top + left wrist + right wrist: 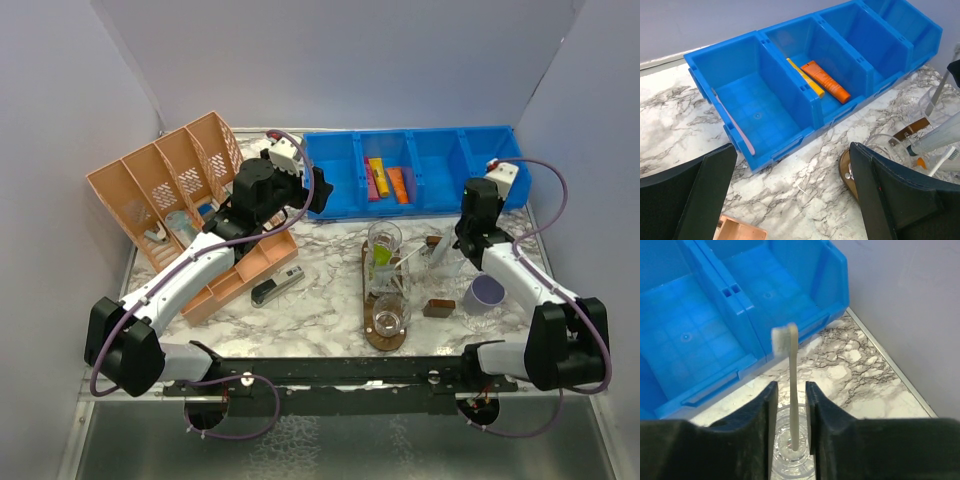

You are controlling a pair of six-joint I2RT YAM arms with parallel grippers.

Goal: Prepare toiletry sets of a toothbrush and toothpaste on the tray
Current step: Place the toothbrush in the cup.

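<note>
The toothbrush (pixel 793 390) stands up straight in a clear cup (pixel 790 460). The right gripper (pixel 791 387) has its fingers a little apart, one on each side, not touching it. Another cup (pixel 384 240) with a green tube (pixel 382 258) sits on the brown tray (pixel 385 343). The left gripper (pixel 792 147) is spread wide by the blue bin (pixel 755 105).

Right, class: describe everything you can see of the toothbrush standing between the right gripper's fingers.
The toothbrush is a thin, pale beige stick with a small whitish bristle head at its top. It stands almost upright, head up, with its lower end inside a clear tumbler. The right gripper flanks its handle with a slim gap on each side, so only the tumbler seems to touch it. A blue bin lies behind it.
</note>
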